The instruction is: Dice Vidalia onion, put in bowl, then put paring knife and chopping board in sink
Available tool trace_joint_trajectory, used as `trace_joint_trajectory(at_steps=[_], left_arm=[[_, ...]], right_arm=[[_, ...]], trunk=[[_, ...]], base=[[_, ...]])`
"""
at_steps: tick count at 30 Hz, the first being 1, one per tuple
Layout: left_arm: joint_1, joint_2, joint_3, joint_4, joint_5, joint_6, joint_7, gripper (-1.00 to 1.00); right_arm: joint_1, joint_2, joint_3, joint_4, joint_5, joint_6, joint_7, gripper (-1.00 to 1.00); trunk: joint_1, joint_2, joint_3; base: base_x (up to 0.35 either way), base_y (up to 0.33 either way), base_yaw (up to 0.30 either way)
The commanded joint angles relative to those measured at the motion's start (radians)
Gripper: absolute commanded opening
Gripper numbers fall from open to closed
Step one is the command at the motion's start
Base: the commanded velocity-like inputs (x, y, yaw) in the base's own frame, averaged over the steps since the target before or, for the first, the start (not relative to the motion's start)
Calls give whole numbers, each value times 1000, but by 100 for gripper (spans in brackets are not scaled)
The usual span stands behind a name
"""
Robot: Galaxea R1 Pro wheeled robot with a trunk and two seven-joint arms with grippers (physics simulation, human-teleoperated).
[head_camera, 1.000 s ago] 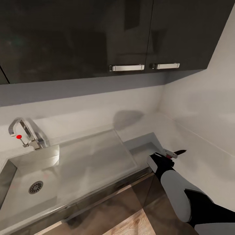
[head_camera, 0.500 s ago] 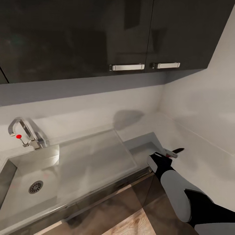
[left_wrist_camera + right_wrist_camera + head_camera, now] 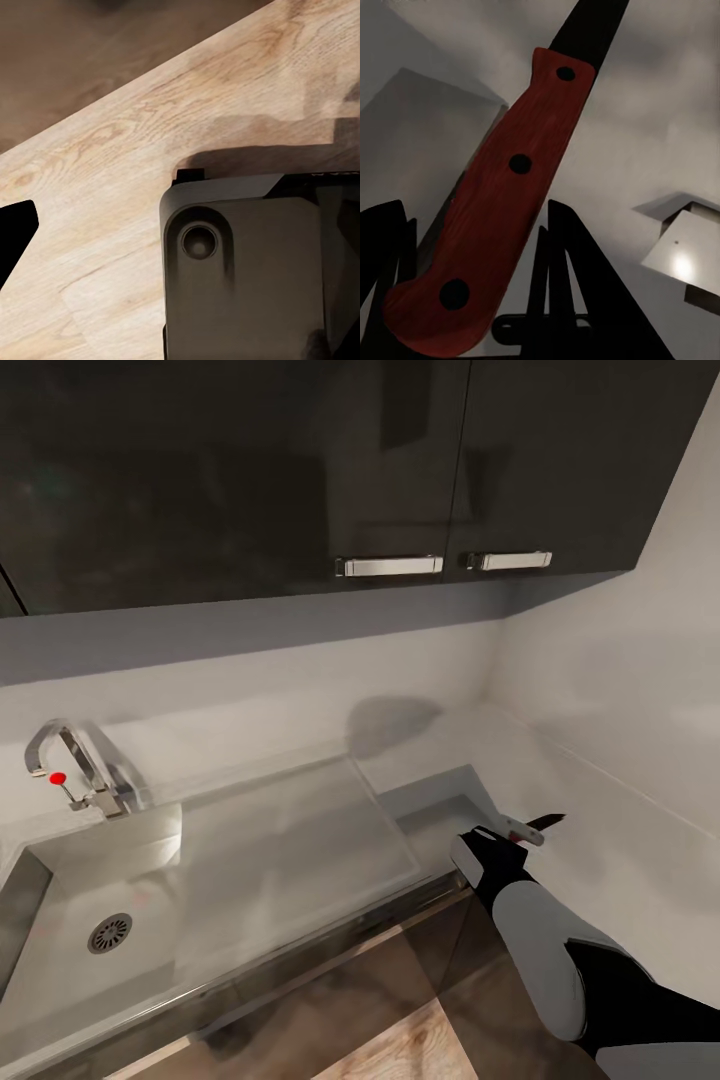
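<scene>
Almost no change over the last second: the paring knife (image 3: 532, 827) tip dipped slightly and swung a touch, then settled; between the half-second-ago frame and now it's effectively static, and the head camera hasn't moved either. So the right arm is pausing with the knife in hand, not transporting yet. Right gripper (image 3: 505, 838) sits at the near right end of the counter (image 3: 440, 815), just right of the sink's drainboard; forearm comes in from the lower right, wrist extended forward, blade pointing right and away toward the side wall. In the right wrist view the fingers (image 3: 566, 262) are clamped on the red handle (image 3: 502, 210), with the butt end deep between them and the dark blade sticking out past the tips. The sink (image 3: 190, 880) lies well left of the knife, basin empty as far as I can see, drain (image 3: 110, 933) at near left, faucet (image 3: 75, 765) with its red-knobbed lever at far left. My read: this is the knife-to-sink leg; next move needs a leftward carry across the drainboard into the basin. Left gripper (image 3: 247, 270): its camera looks down at wood-grain floor past a dark housing; can't tell the state of its fingers.
</scene>
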Motion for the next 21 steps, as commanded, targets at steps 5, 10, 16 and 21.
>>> trace_joint_trajectory(at_steps=[5, 10, 16, 21], left_arm=[[-2, -1, -8, 4, 7, -7, 3, 100], [-2, -1, -9, 4, 7, -7, 3, 100], [-2, -2, -9, 4, 7, -7, 3, 100], [-2, -2, -10, 3, 7, -7, 3, 100]], right_arm=[[0, 0, -5, -3, -17, 16, -7, -100], [0, 0, -6, -12, -14, 16, -10, -100], [0, 0, -5, -75, -11, 23, -14, -100], [0, 0, -5, -103, -9, 25, -16, -100]], trunk=[[1, -1, -2], [1, -1, -2], [1, -1, -2], [1, -1, -2]], base=[[0, 0, 0], [0, 0, 0], [0, 0, 0], [0, 0, 0]])
